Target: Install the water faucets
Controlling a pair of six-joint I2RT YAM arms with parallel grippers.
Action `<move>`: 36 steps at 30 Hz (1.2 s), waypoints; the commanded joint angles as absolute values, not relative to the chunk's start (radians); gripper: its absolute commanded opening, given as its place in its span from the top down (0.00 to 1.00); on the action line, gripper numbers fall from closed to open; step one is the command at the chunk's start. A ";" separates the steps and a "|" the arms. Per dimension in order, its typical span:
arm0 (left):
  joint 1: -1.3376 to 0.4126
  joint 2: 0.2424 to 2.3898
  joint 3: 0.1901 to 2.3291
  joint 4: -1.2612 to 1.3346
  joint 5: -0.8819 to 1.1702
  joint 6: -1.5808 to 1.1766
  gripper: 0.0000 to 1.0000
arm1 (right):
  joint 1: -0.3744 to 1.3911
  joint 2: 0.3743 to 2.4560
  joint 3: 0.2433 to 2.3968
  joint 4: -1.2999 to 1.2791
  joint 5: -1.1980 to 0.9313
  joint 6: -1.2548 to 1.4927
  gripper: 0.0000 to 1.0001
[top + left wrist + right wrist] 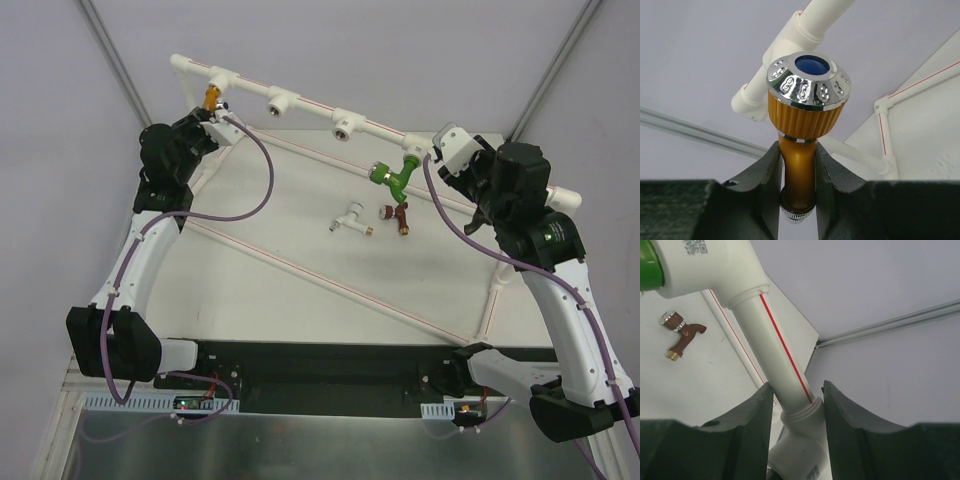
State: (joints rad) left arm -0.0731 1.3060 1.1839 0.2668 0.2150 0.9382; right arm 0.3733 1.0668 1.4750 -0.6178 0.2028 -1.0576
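Observation:
My left gripper (pixel 222 115) (pixel 797 150) is shut on the neck of the orange-gold faucet (pixel 212 98) (pixel 799 170). It holds the faucet at the leftmost tee (pixel 216 77) of the white pipe frame (pixel 310 100). The faucet's chrome knob with a blue cap (pixel 807 90) faces the left wrist camera. The green faucet (pixel 390 176) hangs from the tee at the right. My right gripper (pixel 442 152) (pixel 797 390) is shut on the white pipe (pixel 780 355) just right of that tee. The white faucet (pixel 350 217) and the dark red faucet (pixel 399 213) (pixel 682 335) lie on the table. A dark grey faucet is partly in view.
Two open tee sockets (pixel 280 101) (pixel 345 124) sit on the top pipe between the arms. Thin white pipes with red stripes (pixel 330 285) cross the table diagonally. Metal corner posts (pixel 115 60) stand behind the frame.

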 commanded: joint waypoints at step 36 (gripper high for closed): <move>-0.173 1.394 1.026 0.340 -0.035 1.299 0.98 | 0.406 1.055 1.476 -0.537 0.155 -0.997 0.98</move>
State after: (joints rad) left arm -0.1650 1.3399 1.0641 0.4633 -0.0364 1.3464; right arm 0.3870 1.0668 1.4742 -0.6159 0.2008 -1.0580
